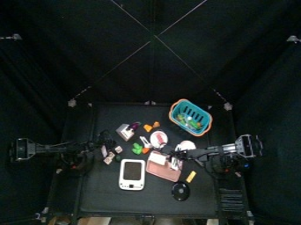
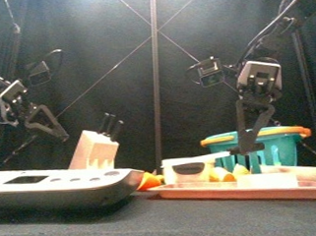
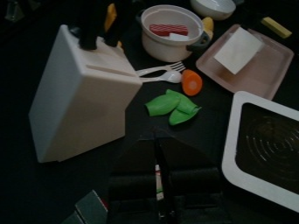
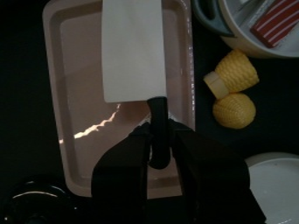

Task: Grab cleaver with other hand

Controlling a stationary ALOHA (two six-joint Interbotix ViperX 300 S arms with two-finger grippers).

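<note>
My right gripper (image 4: pixel 158 131) is clenched on the handle of the cleaver (image 4: pixel 132 51), whose blade is held over the pink tray (image 4: pixel 73 114). My left gripper (image 3: pixel 159 166), jaws together and holding nothing, hovers near the knife block (image 3: pixel 77 96).

A white knife block (image 3: pixel 73 96) stands on the black table (image 3: pixel 35 188), with dark handles (image 3: pixel 91 37) sticking out of its top. Just beside it lies a white plastic fork (image 3: pixel 158 72), and near the fork are an orange carrot slice (image 3: pixel 191 83) and a green pea pod (image 3: pixel 172 105). A white bowl (image 3: pixel 170 31) holds red and white strips. A white induction cooktop (image 1: pixel 133 173) sits at the table's front. A pink tray (image 4: pixel 73 105) lies near two yellow corn pieces (image 4: pixel 232 92). A teal basket (image 1: pixel 192 117) stands at the table's far side.
</note>
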